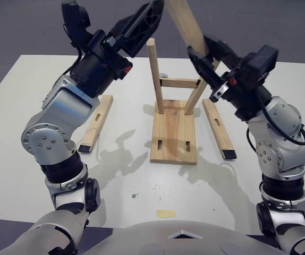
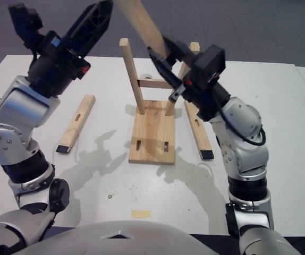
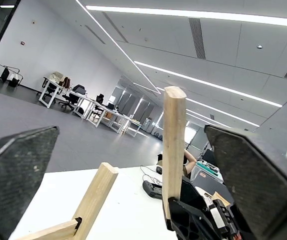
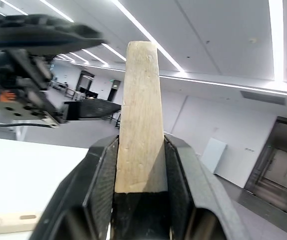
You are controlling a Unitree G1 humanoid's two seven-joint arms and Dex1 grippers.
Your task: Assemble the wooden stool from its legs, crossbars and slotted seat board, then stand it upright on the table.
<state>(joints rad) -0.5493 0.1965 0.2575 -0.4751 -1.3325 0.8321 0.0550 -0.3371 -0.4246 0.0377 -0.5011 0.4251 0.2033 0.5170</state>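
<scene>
1. The right gripper (image 1: 208,53) is clenched on a wooden leg (image 1: 187,24), held aslant above the far end of the seat board (image 1: 174,133).
2. The right wrist view gives the grip closely. Both fingers (image 4: 101,185) press flat against the leg's sides, and its end stands up beyond them.
3. The left gripper (image 3: 131,150) is released, with its fingers (image 3: 18,175) spread wide and touching nothing. It hangs above and to the left of the seat board's far end.
4. The head views give the layout. The seat board lies flat on the table (image 1: 35,79). Two standing legs (image 1: 155,74) rise from its far end, joined by a crossbar (image 1: 180,83), and two open slots (image 1: 160,143) are at its near end.
5. One loose leg (image 1: 96,122) lies left of the seat board and another (image 1: 219,128) just right of it.
6. The held leg's upper end is cut off by the head views' edge. The right gripper covers part of the right standing leg. How deep the standing legs sit in the board cannot be told.
</scene>
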